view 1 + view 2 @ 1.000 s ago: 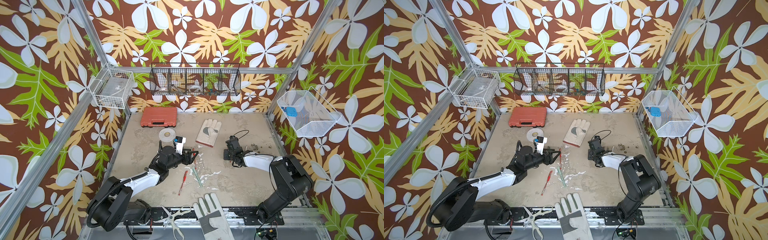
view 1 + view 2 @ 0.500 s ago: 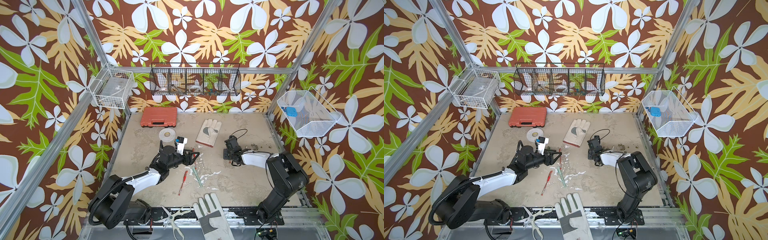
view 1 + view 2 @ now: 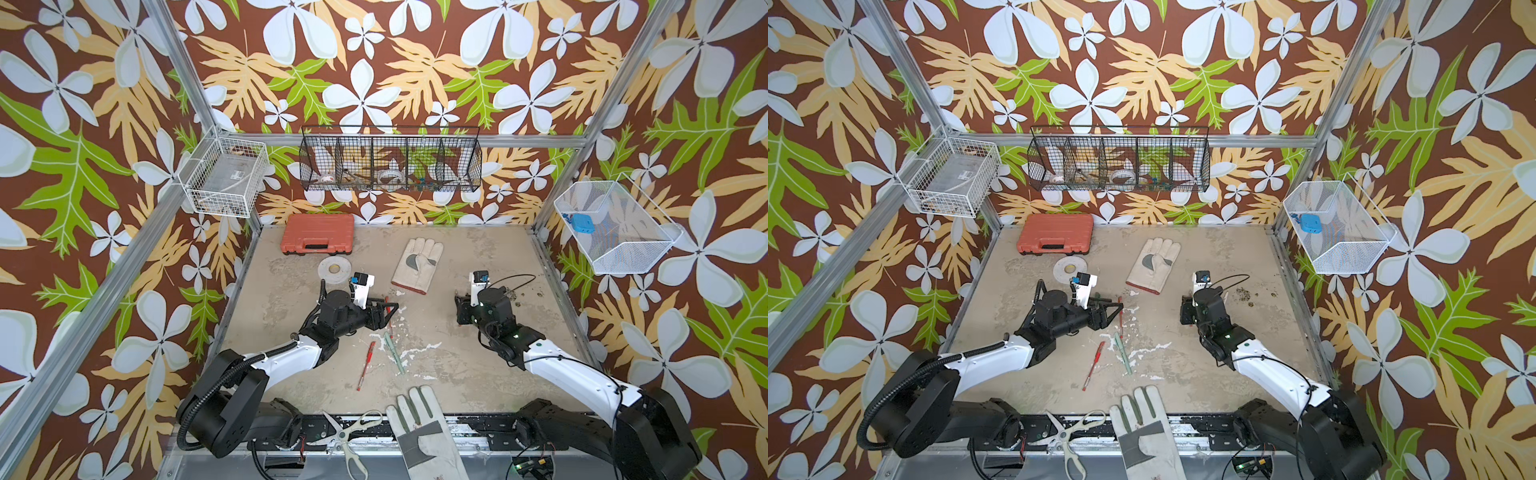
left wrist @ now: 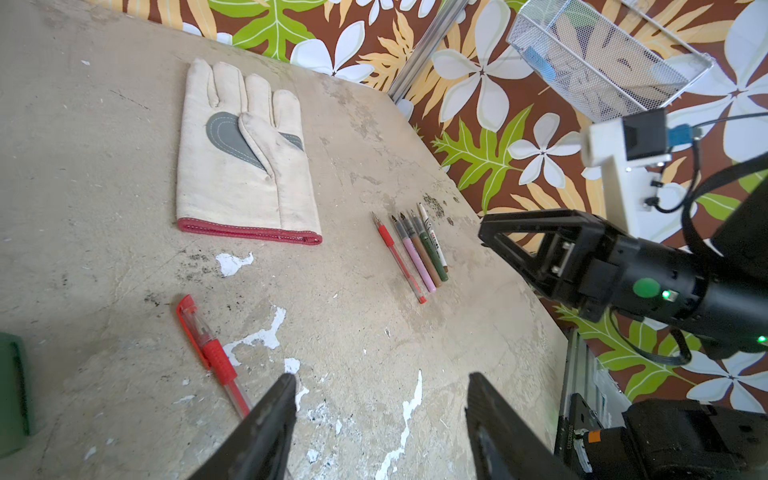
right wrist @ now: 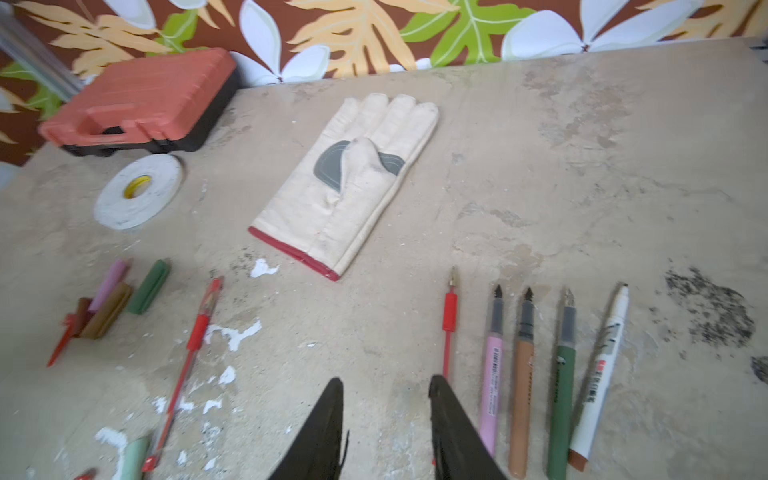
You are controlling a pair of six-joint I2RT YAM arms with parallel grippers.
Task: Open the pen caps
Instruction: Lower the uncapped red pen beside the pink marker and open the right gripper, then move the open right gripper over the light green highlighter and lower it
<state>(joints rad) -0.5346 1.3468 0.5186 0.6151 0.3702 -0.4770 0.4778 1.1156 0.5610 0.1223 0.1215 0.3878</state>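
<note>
The left claw [image 4: 380,399] stood wide open and empty near a red pen [image 4: 210,351]; the right claw [image 5: 386,415] gaped partway, empty, beside five uncapped pens [image 5: 522,374]; loose caps [image 5: 112,303] lay heaped near the left claw.

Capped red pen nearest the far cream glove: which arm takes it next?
Right. The left gripper, jaws open, hovers right beside the capped red pen. The right gripper is open too, and is the one that has just risen from the row of uncapped pens.
</note>
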